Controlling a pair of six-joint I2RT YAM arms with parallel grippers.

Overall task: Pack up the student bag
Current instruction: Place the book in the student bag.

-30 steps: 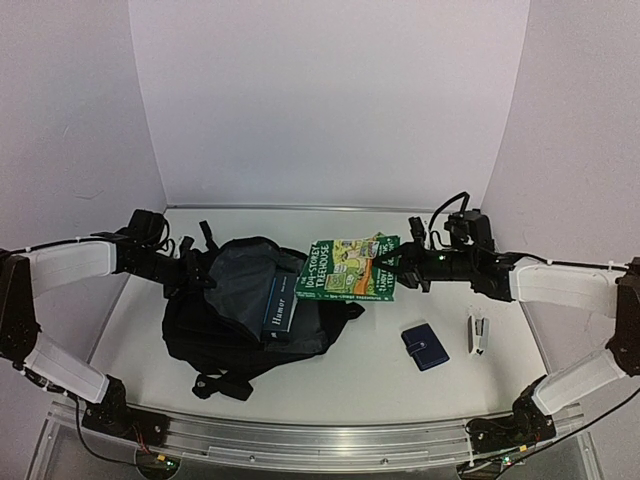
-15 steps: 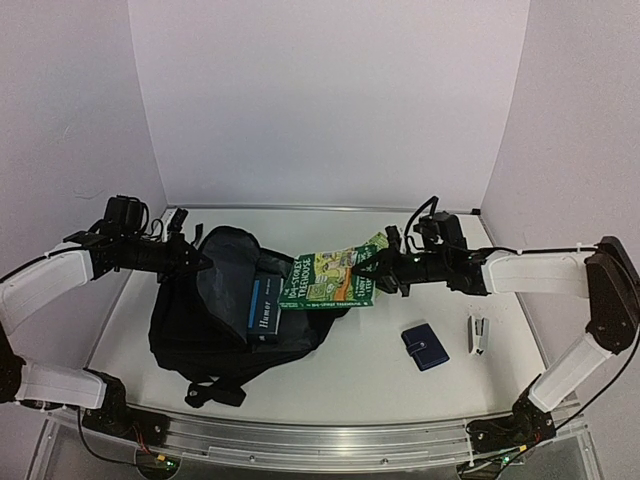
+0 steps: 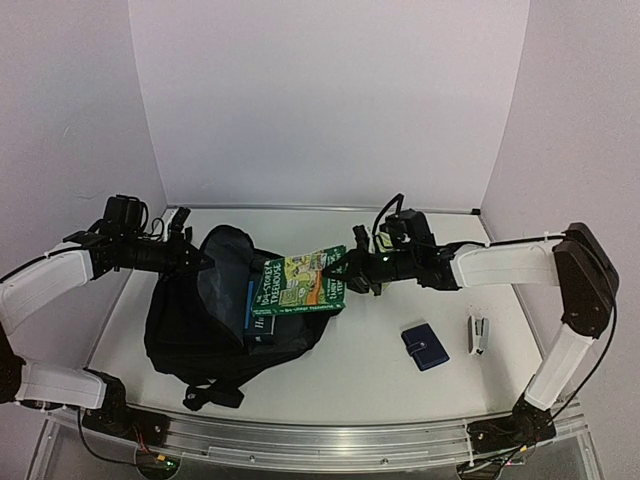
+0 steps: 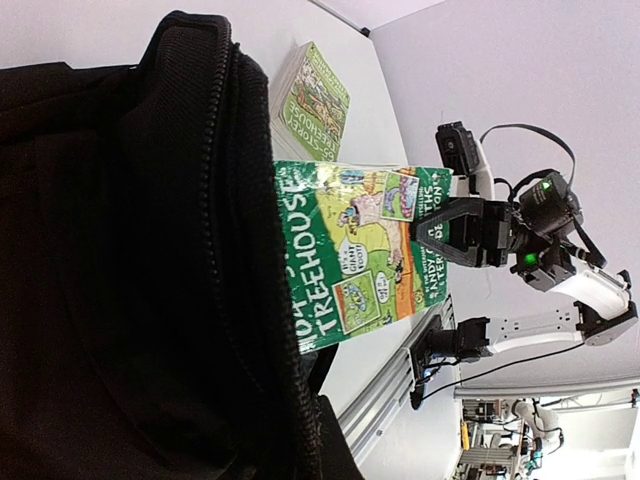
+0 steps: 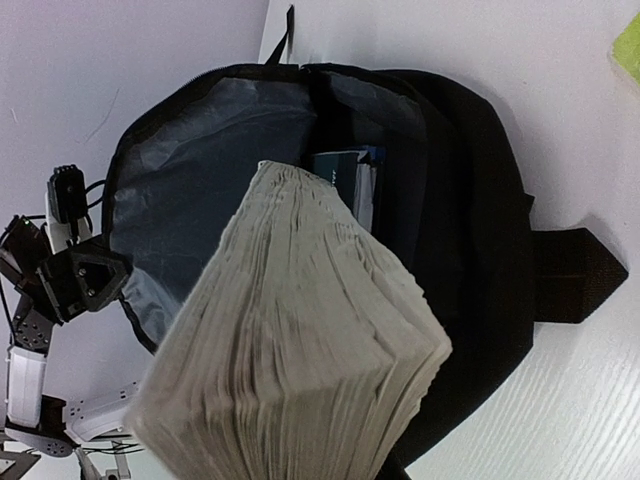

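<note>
The student bag (image 3: 200, 325), a big black backpack, lies left of centre with its mouth held open, showing grey lining (image 3: 225, 272). My left gripper (image 3: 200, 262) is shut on the bag's zipper rim (image 4: 215, 200) and lifts it; black fabric hides its fingers in the left wrist view. My right gripper (image 3: 345, 268) is shut on a green paperback (image 3: 300, 285), whose far end hangs over the bag's mouth. The paperback's page edges (image 5: 300, 340) fill the right wrist view. A blue book (image 3: 262, 315) sits inside the bag.
A second green book (image 4: 312, 100) lies on the table behind the right gripper. A dark-blue wallet (image 3: 425, 346) and a small stapler (image 3: 479, 334) lie at the right. White walls close in the back and both sides.
My right arm has carried the green paperback leftward, from the table's middle to the bag's mouth. My left gripper has shut on the rim and pulled it up.
</note>
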